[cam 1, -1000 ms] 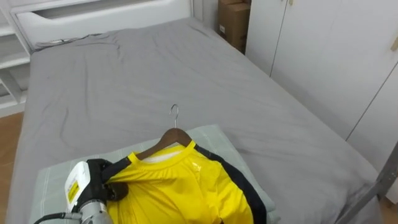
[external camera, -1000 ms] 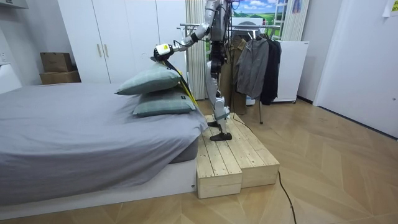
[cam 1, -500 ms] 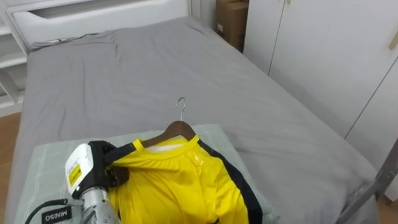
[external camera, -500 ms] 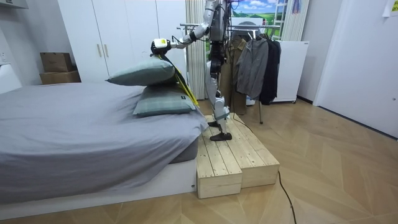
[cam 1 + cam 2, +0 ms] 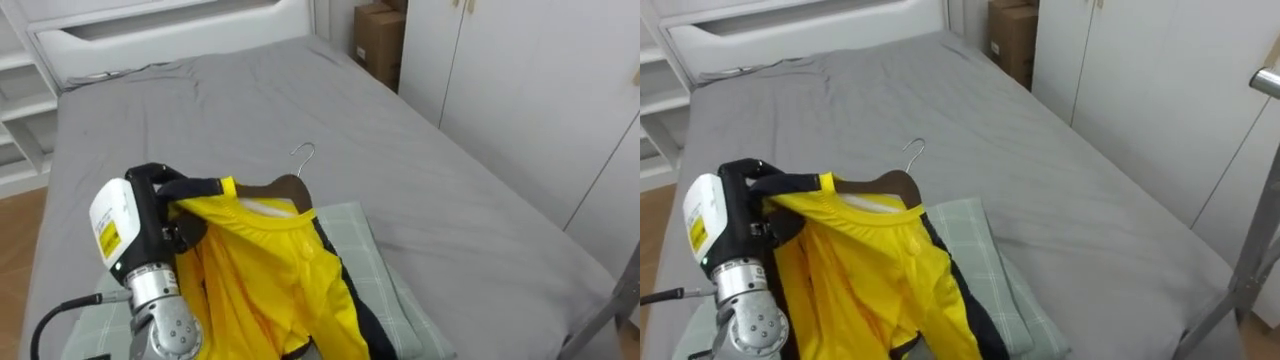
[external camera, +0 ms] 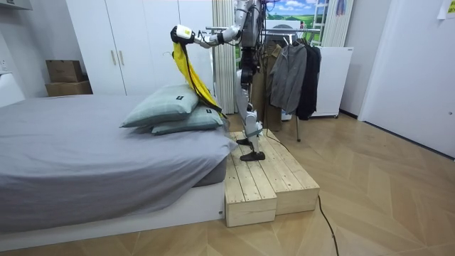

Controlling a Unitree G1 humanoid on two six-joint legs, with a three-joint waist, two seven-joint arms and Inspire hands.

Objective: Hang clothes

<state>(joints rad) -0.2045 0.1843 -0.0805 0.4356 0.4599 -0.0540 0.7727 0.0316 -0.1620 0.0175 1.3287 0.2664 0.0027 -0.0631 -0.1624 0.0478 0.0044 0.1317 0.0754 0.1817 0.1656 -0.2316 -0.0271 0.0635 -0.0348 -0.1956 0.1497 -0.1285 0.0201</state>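
Left eye view: I see my left hand curled tight round the shoulder of one yellow shirt, which sits on one wooden hanger. It hangs in the air above two green pillows on one grey bed.

yellow shirt: smooth cloth with a slight sheen, dark trim
hanger: dark varnished wood
hook: thin bright metal wire
left hand: matt black fingers, glossy white plastic shell, grey metal wrist
bed sheet: matt grey cloth, lightly creased
pillow: soft pale green checked cloth
box: matt brown cardboard
wardrobe doors: smooth white panels
platform: bare pale wood planks
floor: glossy wood parquet
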